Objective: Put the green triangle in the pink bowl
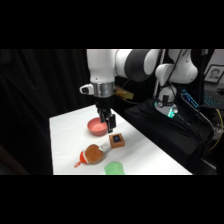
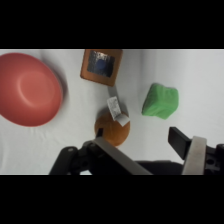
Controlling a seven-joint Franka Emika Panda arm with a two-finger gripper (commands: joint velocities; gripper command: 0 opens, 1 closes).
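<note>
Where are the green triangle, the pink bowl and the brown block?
green triangle [image 2: 160,101], wrist view, middle of its top face
pink bowl [image 2: 27,87], wrist view, inner floor
brown block [image 2: 101,65], wrist view, its top face

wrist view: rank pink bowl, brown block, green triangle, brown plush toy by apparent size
1. pink bowl, clearly largest.
2. brown block.
3. green triangle and brown plush toy look about alike; the toy is partly hidden behind the claw's linkage, so I won't rank those two.

White arm reaching down, gripper [image 1: 107,121] open, empty
</note>
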